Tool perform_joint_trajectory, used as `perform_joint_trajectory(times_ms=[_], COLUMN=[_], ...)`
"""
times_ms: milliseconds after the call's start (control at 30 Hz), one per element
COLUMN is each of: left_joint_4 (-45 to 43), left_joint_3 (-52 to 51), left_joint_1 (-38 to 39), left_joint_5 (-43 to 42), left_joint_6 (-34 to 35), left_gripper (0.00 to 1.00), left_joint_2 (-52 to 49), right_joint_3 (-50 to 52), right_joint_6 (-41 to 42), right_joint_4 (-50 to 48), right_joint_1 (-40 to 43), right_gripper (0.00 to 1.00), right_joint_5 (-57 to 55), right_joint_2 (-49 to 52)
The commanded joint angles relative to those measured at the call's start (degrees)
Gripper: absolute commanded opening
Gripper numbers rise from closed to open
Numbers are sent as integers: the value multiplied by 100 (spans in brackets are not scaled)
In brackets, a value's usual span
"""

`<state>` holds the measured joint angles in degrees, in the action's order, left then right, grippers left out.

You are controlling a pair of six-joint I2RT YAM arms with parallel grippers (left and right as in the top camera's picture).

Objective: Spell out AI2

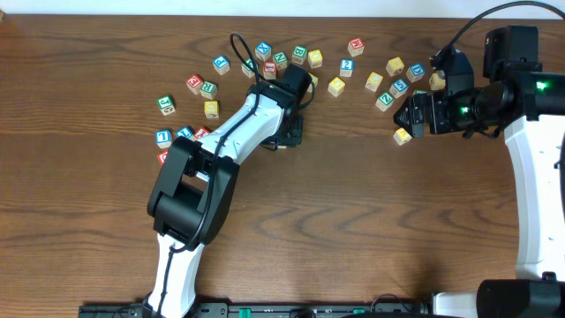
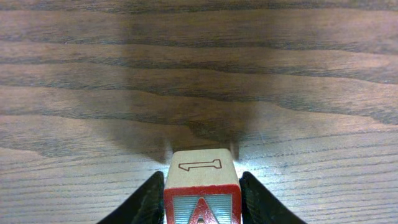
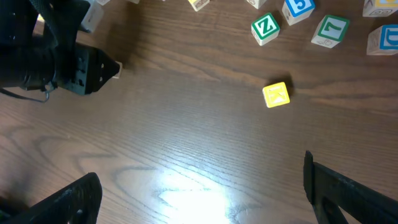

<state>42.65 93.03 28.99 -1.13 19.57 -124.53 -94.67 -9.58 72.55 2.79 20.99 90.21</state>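
the a cube (image 2: 202, 199) sits square between the fingers of your left gripper (image 2: 202, 180), seemingly down on the table (image 2: 199, 74), its red a face turned back toward the wrist. the fingers hug both sides; pinching or slack, i cannot tell. so the left arm is nearer. your right gripper (image 3: 202, 186) is spread wide and holds nothing, with a yellow cube (image 3: 277, 95) ahead to its right. no containers in view.
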Motion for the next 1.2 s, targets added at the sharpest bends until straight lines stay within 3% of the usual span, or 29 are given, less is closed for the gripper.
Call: perform_joint_trajectory(times_ms=[0,233,633,1000,1167], left_joint_4=[7,7,22,116,452], left_joint_3=[-46,-42,179,278,278], left_joint_1=[13,7,-46,-527,-879], left_joint_5=[68,68,9,9,9], left_joint_6=[70,66,48,66,66], left_gripper=[40,46,63,64,64], left_joint_2=[-66,-44,614,2015,2490], right_joint_3=[-90,-90,-90,-87,-87], right_joint_6=[-79,-79,-79,-70,492], right_joint_4=[11,7,-107,-258,-409], right_joint_1=[55,55,55,52,35], right_gripper=[99,99,99,99,99], right_joint_5=[-7,-7,-7,63,201], right_joint_2=[-9,-9,-9,-9,-2])
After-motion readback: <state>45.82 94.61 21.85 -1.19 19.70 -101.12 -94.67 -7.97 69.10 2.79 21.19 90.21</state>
